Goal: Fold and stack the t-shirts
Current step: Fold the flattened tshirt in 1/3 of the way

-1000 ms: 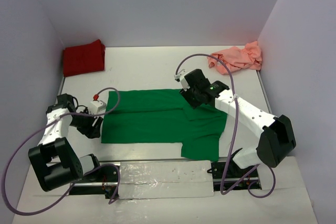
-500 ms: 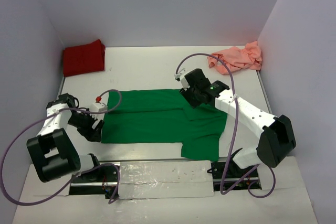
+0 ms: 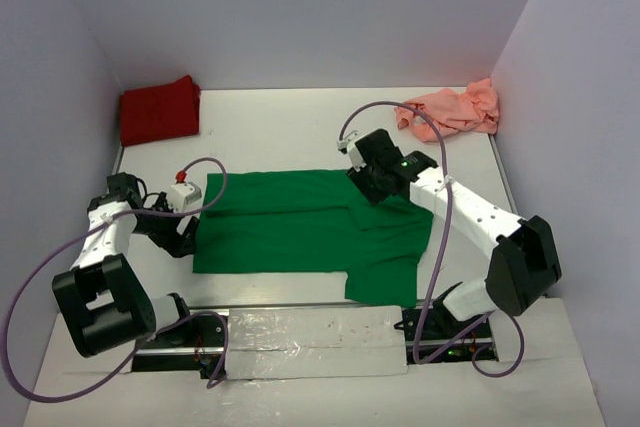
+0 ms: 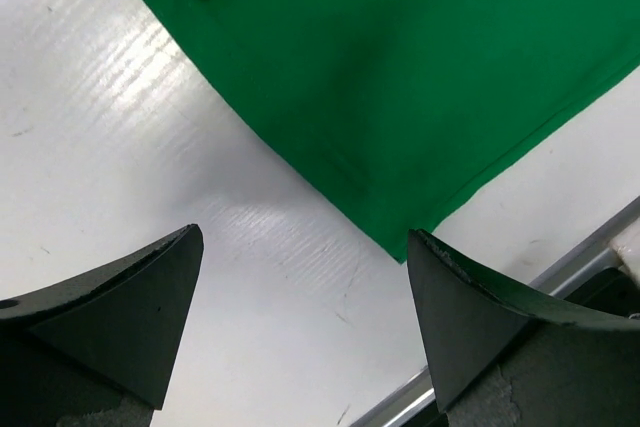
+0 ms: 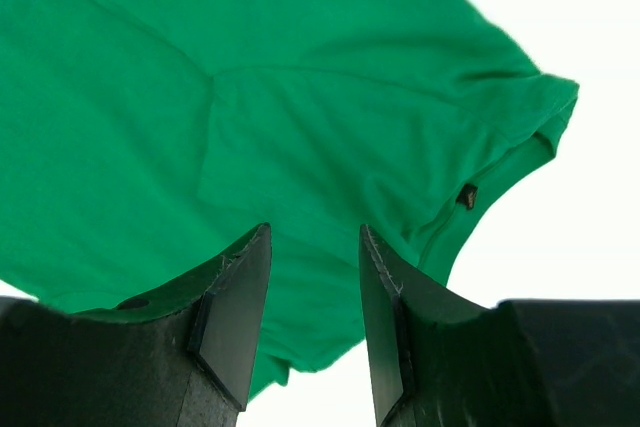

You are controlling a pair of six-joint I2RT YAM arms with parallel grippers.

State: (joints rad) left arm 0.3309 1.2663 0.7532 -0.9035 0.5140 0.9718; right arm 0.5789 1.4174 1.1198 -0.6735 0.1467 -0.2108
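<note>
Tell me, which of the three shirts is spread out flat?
The green t-shirt, in the middle. The dark red t-shirt sits folded in the far left corner; the pink t-shirt lies crumpled far right.

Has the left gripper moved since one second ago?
Yes, slightly: the left gripper, open, has moved along the green shirt's left edge, toward the red shirt.

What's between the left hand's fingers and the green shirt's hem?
Bare white table, in the left wrist view; the left hand is open, the green shirt ahead of it.
</note>
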